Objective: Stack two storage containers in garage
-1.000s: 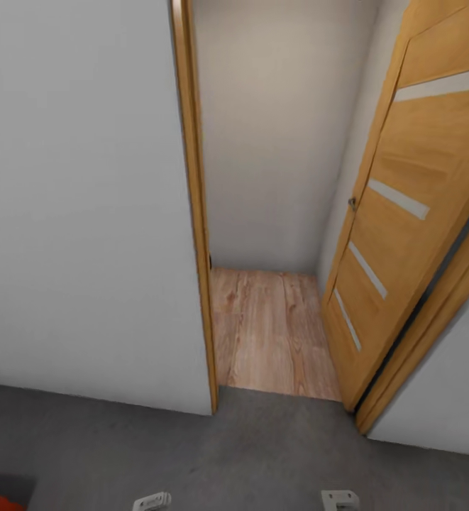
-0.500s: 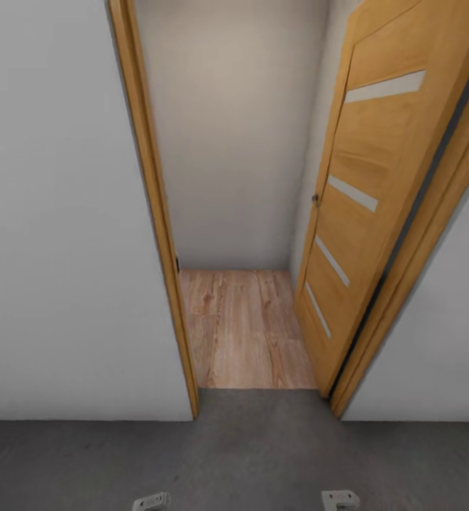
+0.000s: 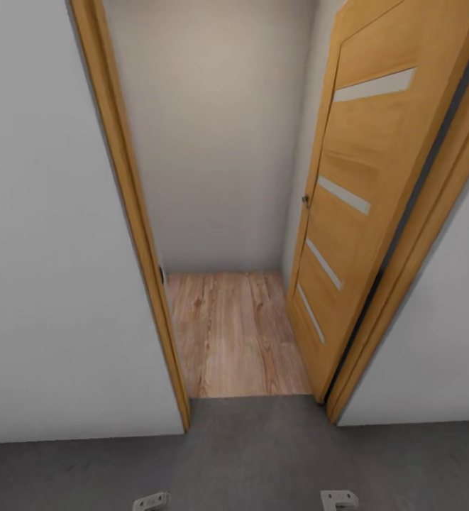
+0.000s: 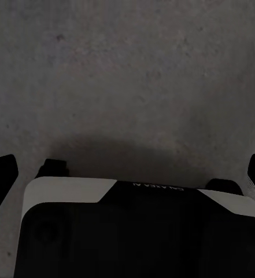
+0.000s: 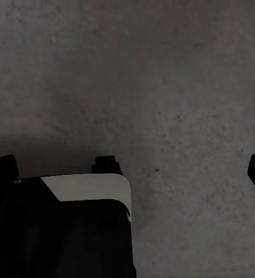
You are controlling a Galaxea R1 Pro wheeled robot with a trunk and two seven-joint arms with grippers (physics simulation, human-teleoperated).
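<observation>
Facing an open wooden door (image 3: 348,213) from the floor (image 3: 262,461) of grey concrete; wood planks (image 3: 234,333) beyond. Left pincer (image 4: 127,168) and right pincer (image 5: 127,168) spread apart, empty. No containers visible, so progress can't be judged.

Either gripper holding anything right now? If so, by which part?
Nothing held. Both wrist views show fingers spread wide at the frame edges, with bare concrete floor between them, for the left gripper and right gripper.
</observation>
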